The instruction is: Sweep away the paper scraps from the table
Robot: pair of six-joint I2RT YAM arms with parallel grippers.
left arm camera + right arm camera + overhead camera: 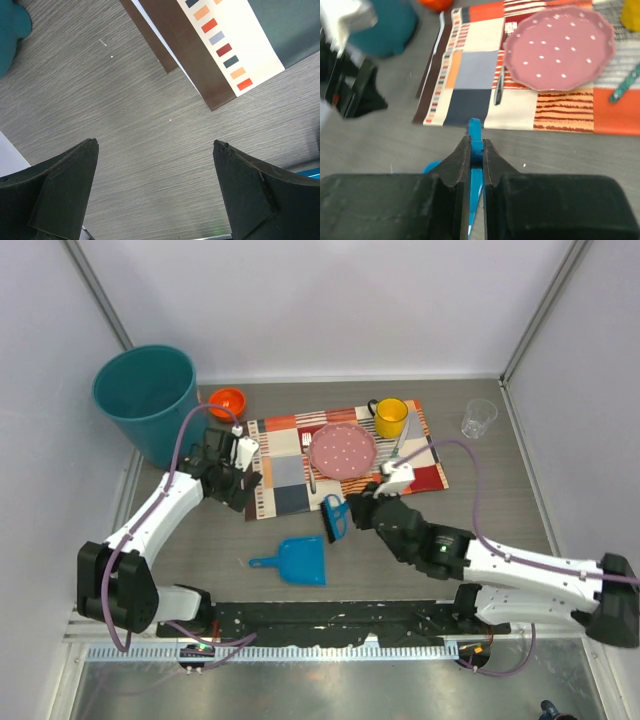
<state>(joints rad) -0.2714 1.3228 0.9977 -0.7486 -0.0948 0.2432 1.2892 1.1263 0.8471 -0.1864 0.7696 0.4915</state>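
While the left gripper [156,144] hangs with jaws wide and nothing between them over bare table [512,480], just off the left edge of the placemat [285,475], the right gripper [476,142] is clamped narrow on the handle of a blue brush [335,517]. The brush is held up above the table just off the mat's near edge, between the mat and the blue dustpan [300,562], which lies flat on the table and apart from both grippers. Paper scraps cannot be located in any view; the left wrist camera shows only tiny white flecks on the wood grain. A teal bin [140,435] stands at the far left corner with an orange bowl [228,400] beside it. On the mat are a pink dotted plate [343,448], a dark utensil [498,87] touching its left rim, a teal-handled utensil [625,85] to its right, and a yellow mug [390,418]. A clear cup [479,417] stands off the mat at far right.
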